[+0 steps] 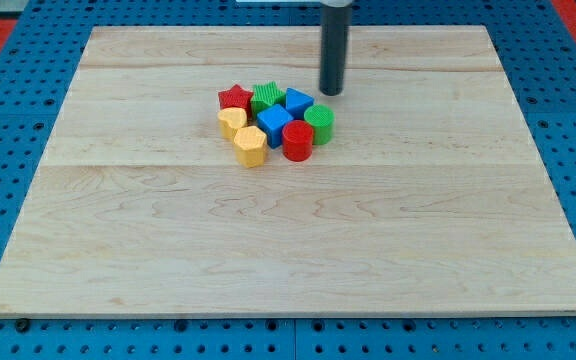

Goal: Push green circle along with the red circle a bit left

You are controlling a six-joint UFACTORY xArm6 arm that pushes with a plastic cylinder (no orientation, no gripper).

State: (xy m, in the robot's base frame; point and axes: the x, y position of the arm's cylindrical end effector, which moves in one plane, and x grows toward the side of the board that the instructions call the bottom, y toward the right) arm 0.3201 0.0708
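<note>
Green circle (319, 123) sits at the right edge of a tight cluster of blocks just above the middle of the wooden board (288, 240), with the red circle (298, 141) touching it on its lower left. Packed to their left are a blue cube (274, 124), another blue block (298, 102), a green star (266, 96), a red star (234, 98), a yellow heart (232, 121) and a yellow hexagon (251, 145). My tip (331, 92), a bare rod holding nothing, stands just above the green circle toward the frame's top, slightly right, apart from it
</note>
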